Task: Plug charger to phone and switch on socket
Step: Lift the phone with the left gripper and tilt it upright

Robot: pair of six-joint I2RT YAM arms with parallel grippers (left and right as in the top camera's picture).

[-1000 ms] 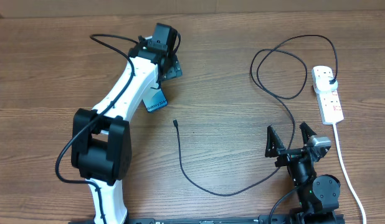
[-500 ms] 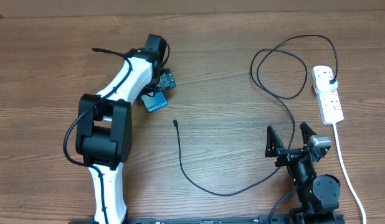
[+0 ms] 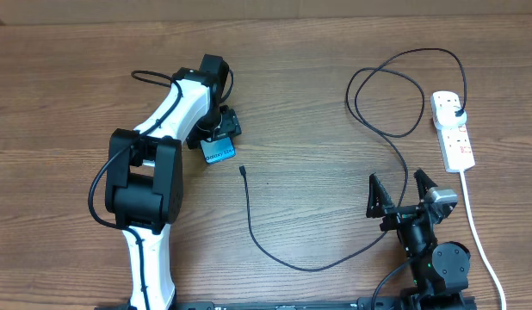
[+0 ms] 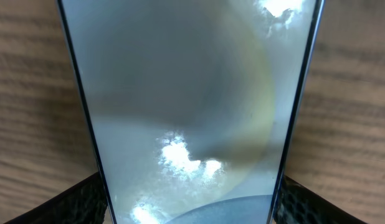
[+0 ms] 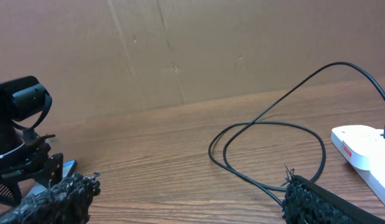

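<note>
Left gripper: my fingers closed against both long edges of the phone (screen fills wrist view). Phone lies near the charger tip. Right gripper: wide open, empty. Charger plug seated in socket.

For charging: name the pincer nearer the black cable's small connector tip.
Left. The left pincer, holding the blue-screened phone, sits beside the connector tip; the right pincer is far off.
</note>
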